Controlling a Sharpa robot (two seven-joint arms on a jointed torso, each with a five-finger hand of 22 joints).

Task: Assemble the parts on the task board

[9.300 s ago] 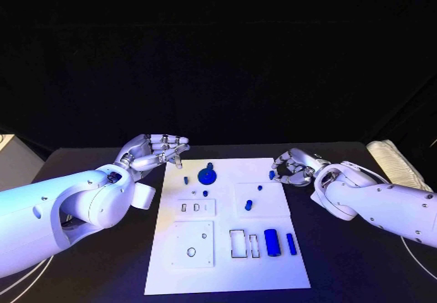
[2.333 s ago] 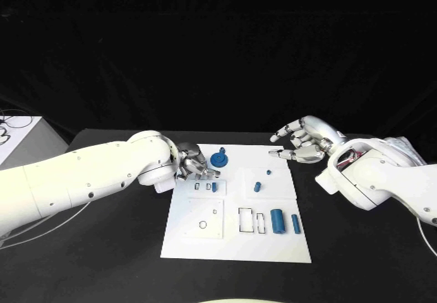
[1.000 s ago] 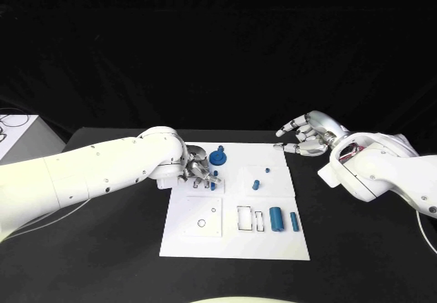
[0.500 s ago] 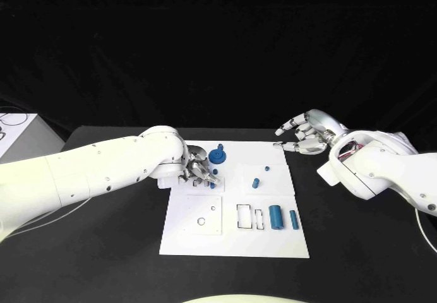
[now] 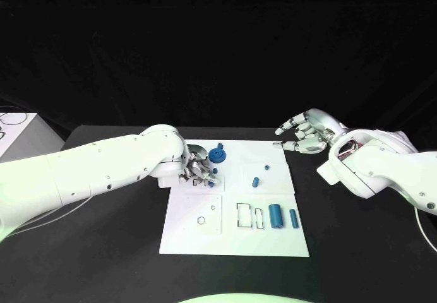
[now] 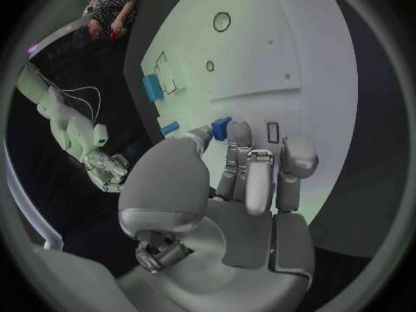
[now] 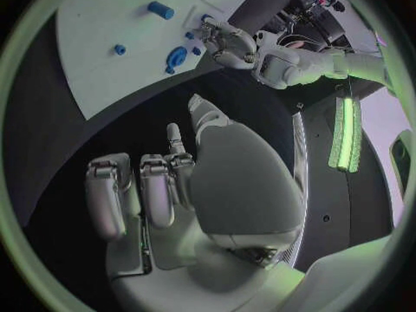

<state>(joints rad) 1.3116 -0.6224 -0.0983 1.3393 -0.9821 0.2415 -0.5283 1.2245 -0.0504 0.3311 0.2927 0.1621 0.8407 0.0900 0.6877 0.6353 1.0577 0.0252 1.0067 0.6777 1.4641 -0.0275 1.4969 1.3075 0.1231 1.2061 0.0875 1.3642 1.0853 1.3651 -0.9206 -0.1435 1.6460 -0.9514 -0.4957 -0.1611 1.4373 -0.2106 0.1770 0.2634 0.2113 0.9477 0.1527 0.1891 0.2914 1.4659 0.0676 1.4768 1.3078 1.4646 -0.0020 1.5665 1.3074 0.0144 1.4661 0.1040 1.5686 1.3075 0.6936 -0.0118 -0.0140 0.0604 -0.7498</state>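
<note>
Black table carries everything we see, w/ the flat white rectangular task board lying mid-table, long side running away from us.

Our left arm comes in large from the left side; its silver left hand sits low over the board's near-left-top area, fingers curled down, pinching a small blue block part betw. thumb and a fingertip. In the left wrist view that part sits right at the fingertips, just above the white board surface, beside a small rectangular slot. Whether it touches the board we can't tell.

Our silver right hand hangs off the board's far-right corner, above the table, fingers spread and loosely bent, nothing in it.

On the board, largest first: a round blue gear-like part w/ a knob stands near the far edge, just beside the left hand. Fat blue cylinder part lies at the near right, w/ a thinner blue cylinder part just right of it, apart. Left of those, two black-outlined rectangular recesses. A short blue peg part lies mid-board, and a tiny blue stud part beyond it. An oval hole marks the near-left panel.
</note>
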